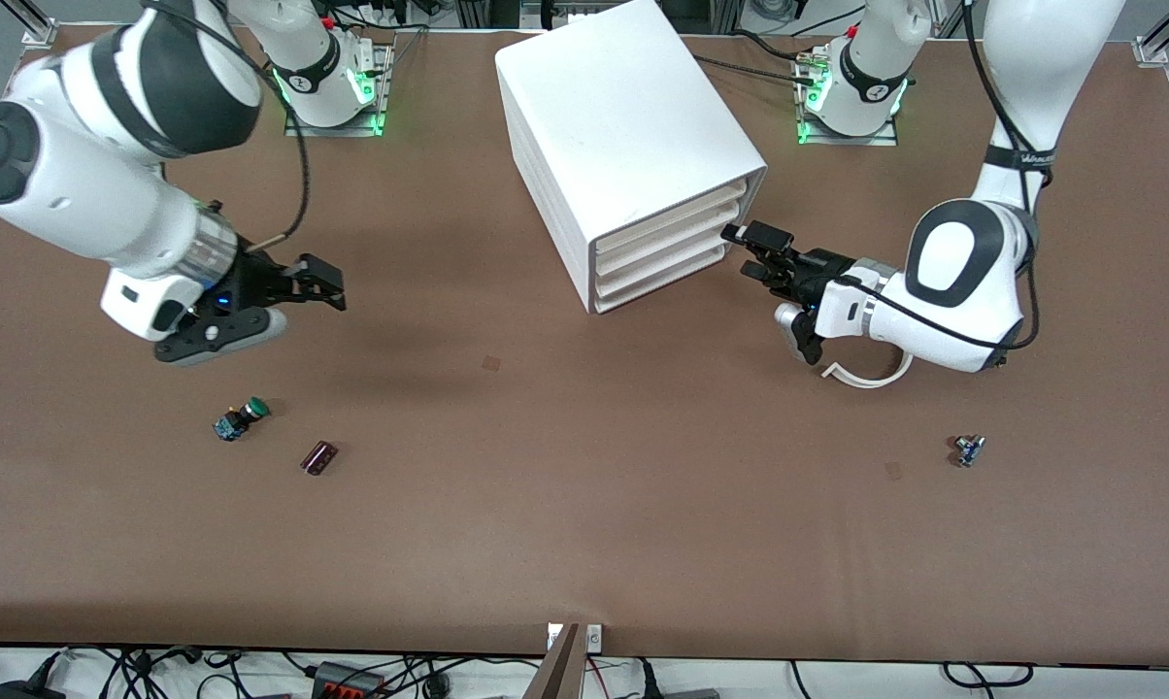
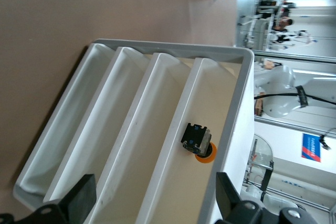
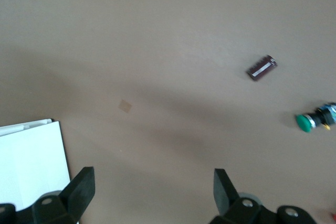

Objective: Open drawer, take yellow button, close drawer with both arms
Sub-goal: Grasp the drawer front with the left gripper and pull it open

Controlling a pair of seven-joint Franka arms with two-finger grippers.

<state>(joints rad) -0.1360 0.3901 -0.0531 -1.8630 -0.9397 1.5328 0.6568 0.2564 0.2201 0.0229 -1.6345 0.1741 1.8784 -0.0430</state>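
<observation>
The white cabinet (image 1: 623, 126) stands at the robots' side of the table, mid-table. Its four tray drawers face the left gripper, and the topmost drawer (image 1: 677, 209) sits flush with the others. In the left wrist view I look into the topmost drawer (image 2: 210, 108) through its scooped front. The button (image 2: 198, 141), with a yellow-orange cap on a black-and-blue body, lies inside it. It is hidden in the front view. My left gripper (image 1: 751, 254) (image 2: 152, 203) is open and empty, just in front of the drawers. My right gripper (image 1: 324, 284) (image 3: 152, 192) is open and empty over bare table.
A green-capped button (image 1: 242, 417) (image 3: 311, 121) and a small dark brown part (image 1: 318, 457) (image 3: 261, 68) lie toward the right arm's end. A small blue-black part (image 1: 968, 449) lies toward the left arm's end. The cabinet's corner (image 3: 31, 161) shows in the right wrist view.
</observation>
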